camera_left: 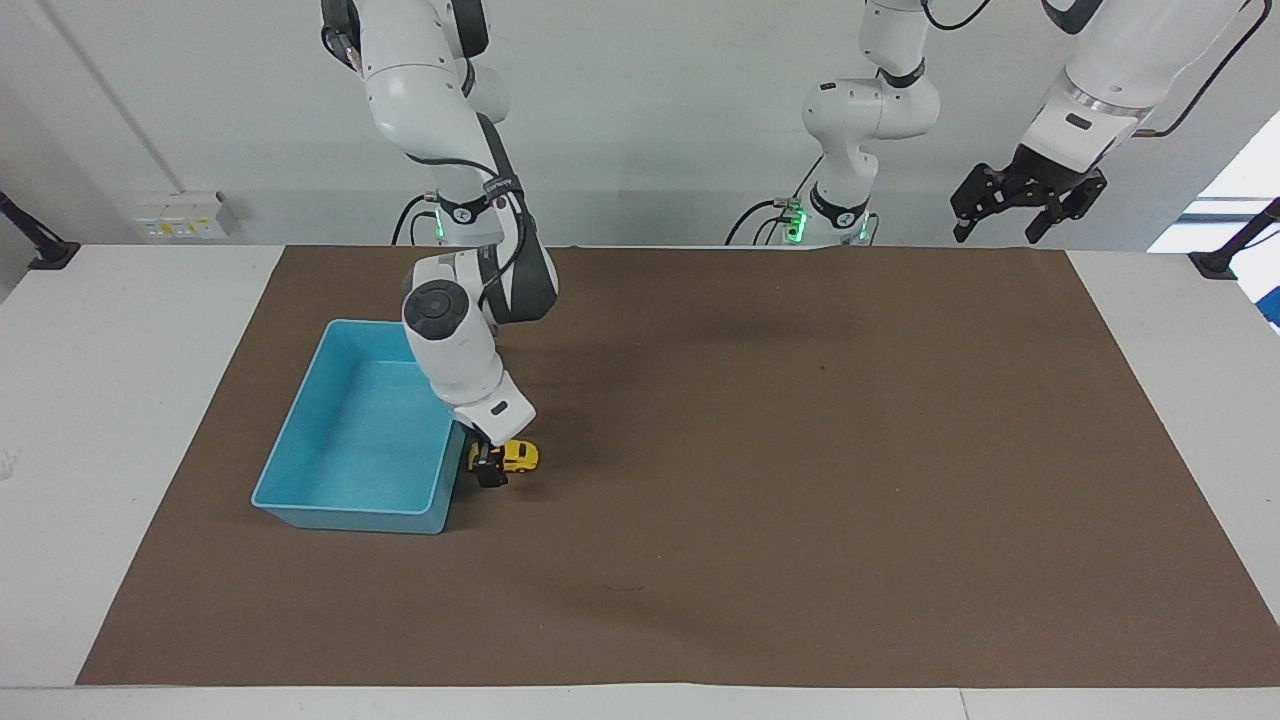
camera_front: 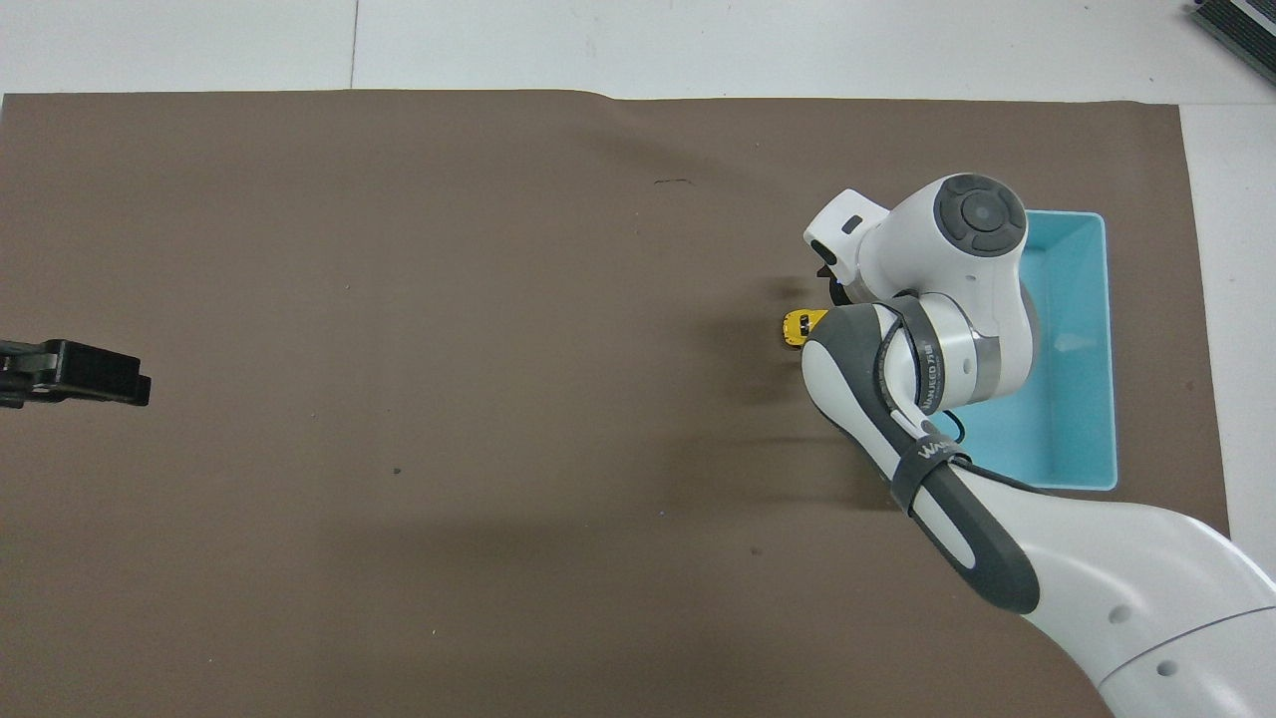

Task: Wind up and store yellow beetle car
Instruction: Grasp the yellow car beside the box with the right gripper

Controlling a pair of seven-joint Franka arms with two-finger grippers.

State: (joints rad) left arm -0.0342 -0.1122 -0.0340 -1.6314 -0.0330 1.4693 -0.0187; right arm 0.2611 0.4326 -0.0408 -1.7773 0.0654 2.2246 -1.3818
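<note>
The yellow beetle car stands on the brown mat right beside the blue tray, on the tray's long side toward the left arm's end of the table. My right gripper is down at the car's tray-side end, open, with one dark finger in front of the car; whether it touches the car I cannot tell. In the overhead view the right arm covers most of the car, leaving only one end showing. My left gripper waits open, raised over the table edge at the left arm's end.
The blue tray has nothing in it and sits at the right arm's end of the table. The brown mat covers most of the white table. The left gripper's tip shows at the overhead view's edge.
</note>
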